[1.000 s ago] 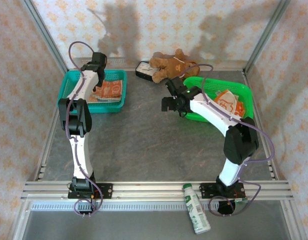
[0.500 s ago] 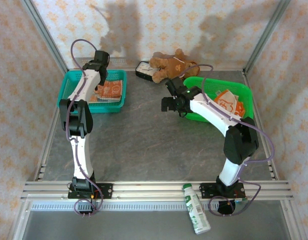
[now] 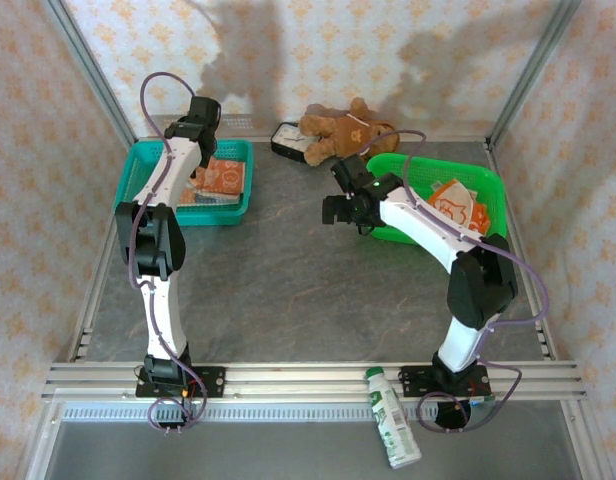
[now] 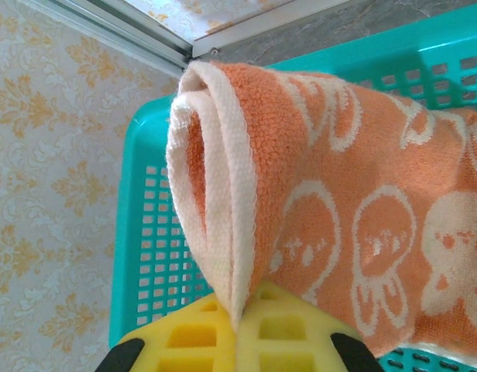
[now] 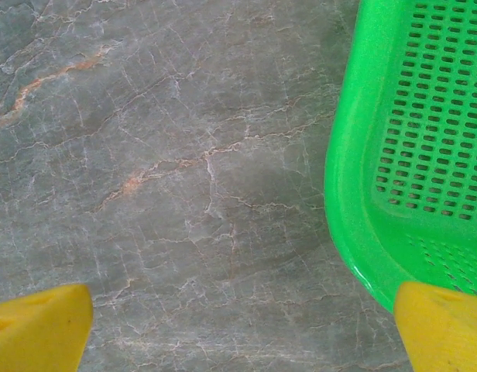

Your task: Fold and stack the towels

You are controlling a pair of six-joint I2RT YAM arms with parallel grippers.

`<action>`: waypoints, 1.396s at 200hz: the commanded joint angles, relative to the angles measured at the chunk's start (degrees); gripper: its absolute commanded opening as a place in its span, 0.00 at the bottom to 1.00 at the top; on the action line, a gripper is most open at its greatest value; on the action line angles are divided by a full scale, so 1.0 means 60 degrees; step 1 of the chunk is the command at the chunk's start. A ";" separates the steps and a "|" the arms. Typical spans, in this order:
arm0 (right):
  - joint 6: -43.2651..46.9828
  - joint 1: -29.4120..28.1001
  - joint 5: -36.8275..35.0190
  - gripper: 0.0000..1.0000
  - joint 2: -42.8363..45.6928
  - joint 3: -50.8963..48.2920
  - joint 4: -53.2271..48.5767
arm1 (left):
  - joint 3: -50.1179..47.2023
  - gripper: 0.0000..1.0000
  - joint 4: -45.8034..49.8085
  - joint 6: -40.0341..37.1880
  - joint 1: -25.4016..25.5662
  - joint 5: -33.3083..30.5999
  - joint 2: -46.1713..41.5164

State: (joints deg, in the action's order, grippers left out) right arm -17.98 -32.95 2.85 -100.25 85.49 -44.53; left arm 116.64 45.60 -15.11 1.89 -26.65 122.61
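My left gripper (image 4: 240, 322) is shut on the folded edge of an orange-and-white towel (image 4: 339, 186) with cartoon prints, held over the teal basket (image 4: 142, 256). From above, that towel (image 3: 223, 177) lies partly in the teal basket (image 3: 238, 200) at the back left, under the left gripper (image 3: 195, 125). More towels (image 3: 454, 205) lie in the green basket (image 3: 488, 185) on the right. My right gripper (image 5: 238, 325) is open over bare table, its yellow fingers (image 5: 37, 325) wide apart, next to the green basket's rim (image 5: 351, 194). From above, the right gripper (image 3: 340, 209) hovers left of that basket.
A brown teddy bear (image 3: 340, 128) and a small dark box (image 3: 288, 139) lie at the back wall. A white bottle (image 3: 393, 418) lies on the front rail. Patterned walls and metal posts enclose the grey stone tabletop (image 3: 288, 285).
The left gripper has moved slightly toward the back, drawing the towel with it. The right arm has stayed still.
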 commanded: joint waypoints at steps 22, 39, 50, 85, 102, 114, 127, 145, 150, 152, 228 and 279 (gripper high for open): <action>-0.0138 0.0032 -0.0098 0.99 0.0119 -0.0144 0.0011 | -0.0238 0.00 -0.0086 -0.0217 -0.0056 -0.0559 0.0100; -0.0124 0.0042 -0.0105 0.99 0.0128 -0.0127 -0.0033 | -0.0207 0.00 -0.0106 -0.0155 -0.0171 -0.0524 0.0342; -0.0118 0.0039 -0.0122 0.99 0.0137 -0.0128 -0.0041 | -0.0218 0.02 -0.0226 -0.0162 -0.0205 -0.0629 0.0489; -0.0123 0.0041 -0.0189 0.99 0.0192 -0.0095 -0.0129 | 0.0301 0.91 -0.0136 0.0088 -0.0271 -0.1036 0.0910; -0.0138 0.0041 -0.0251 0.99 0.0236 -0.0104 -0.0136 | 0.0513 1.00 0.0056 0.0350 -0.0257 -0.1053 0.0888; -0.0161 0.0039 -0.0345 0.99 0.0297 -0.0117 -0.0142 | 0.0587 1.00 0.0157 0.0474 -0.0257 -0.0905 0.0772; -0.0143 0.0035 -0.0444 0.99 0.0344 -0.0128 -0.0149 | 0.0640 1.00 0.0317 0.0706 -0.0242 -0.0762 0.0610; -0.0115 0.0081 -0.0745 0.99 0.0384 -0.0075 -0.0198 | 0.0631 1.00 0.0552 0.1129 -0.0157 -0.0414 0.0247; -0.0124 0.0116 -0.0828 0.99 0.0387 -0.0072 -0.0216 | 0.0601 1.00 0.0625 0.1264 -0.0126 -0.0284 0.0124; -0.0120 0.0138 -0.0857 0.99 0.0378 -0.0070 -0.0215 | 0.0589 1.00 0.0656 0.1330 -0.0107 -0.0247 0.0079; -0.0606 0.2453 -0.2912 1.00 0.0120 0.0506 -0.0573 | -0.1592 1.00 0.0484 0.3353 0.1020 0.0873 -0.2661; -0.1060 0.4704 -0.2546 1.00 -0.1077 0.1147 -0.0263 | -0.3733 1.00 0.0138 0.4848 0.1592 0.2589 -0.4706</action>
State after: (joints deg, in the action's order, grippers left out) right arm -22.15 -8.32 -11.00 -101.51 88.77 -45.58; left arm 99.48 47.24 7.07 11.40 -17.37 99.00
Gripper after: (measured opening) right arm 0.995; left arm 0.998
